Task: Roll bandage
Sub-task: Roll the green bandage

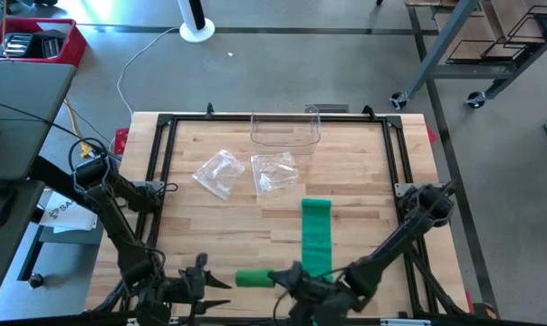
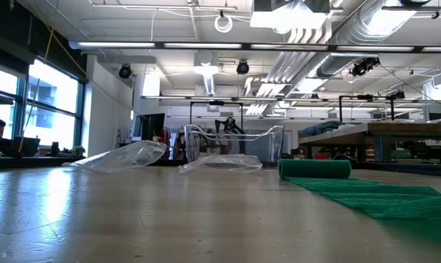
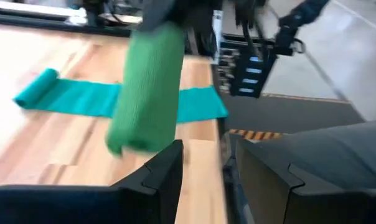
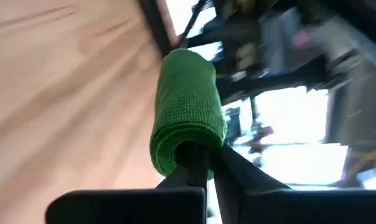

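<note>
A green bandage strip (image 1: 316,235) lies flat on the wooden table, running from near to far. Its far end is wound into a small roll (image 2: 315,169). At the table's near edge my right gripper (image 1: 283,279) is shut on a thicker green roll (image 1: 254,278), which points toward the table's left. Whether this roll joins the strip I cannot tell, because the arm covers that spot. My left gripper (image 1: 210,282) stands open just left of the roll's free end (image 3: 135,134), with nothing between its fingers. My right gripper has the green roll by its right end (image 4: 185,146). The shut fingers (image 4: 197,165) go into that end, with the wound layers around their tips. They come from the table's right and lie along the roll. The roll sticks out beyond them, tilted.
Two crumpled clear plastic bags (image 1: 219,172) (image 1: 275,172) lie in the middle of the table. A clear plastic container (image 1: 285,131) stands at the far edge. A black frame (image 1: 165,163) borders the tabletop. Bare wood lies left of the strip.
</note>
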### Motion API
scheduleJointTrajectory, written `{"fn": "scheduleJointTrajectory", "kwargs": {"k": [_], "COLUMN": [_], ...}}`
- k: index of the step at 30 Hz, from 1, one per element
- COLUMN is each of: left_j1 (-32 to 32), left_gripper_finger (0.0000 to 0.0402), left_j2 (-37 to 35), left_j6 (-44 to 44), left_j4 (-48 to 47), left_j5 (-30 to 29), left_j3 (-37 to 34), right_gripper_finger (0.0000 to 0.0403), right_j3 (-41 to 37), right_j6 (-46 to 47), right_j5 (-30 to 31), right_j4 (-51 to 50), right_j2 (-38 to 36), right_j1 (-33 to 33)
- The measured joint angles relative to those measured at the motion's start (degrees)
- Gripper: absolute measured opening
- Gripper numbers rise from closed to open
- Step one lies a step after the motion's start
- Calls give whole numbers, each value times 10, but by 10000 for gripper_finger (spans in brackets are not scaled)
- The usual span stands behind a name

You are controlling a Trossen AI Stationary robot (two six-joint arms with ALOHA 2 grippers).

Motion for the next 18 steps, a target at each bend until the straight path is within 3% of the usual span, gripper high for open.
{"fn": "scheduleJointTrajectory", "kwargs": {"k": [6,13,18], "left_j1": [10,50,73], "left_gripper_finger": [142,142,142], "left_j2": [15,66,95], "left_j6": [62,35,0], "left_j4": [-8,-20,-26], "left_j5": [-62,-61,-57], "left_j3": [0,0,0], "right_gripper_finger": [0,0,0], "right_j3": [-111,-273,-333], "right_j6": [179,249,299], "right_j5": [-132,-203,-229], "right_j4": [55,257,328], "right_j2": [0,1,1], "right_j1": [-63,-108,-118]}}
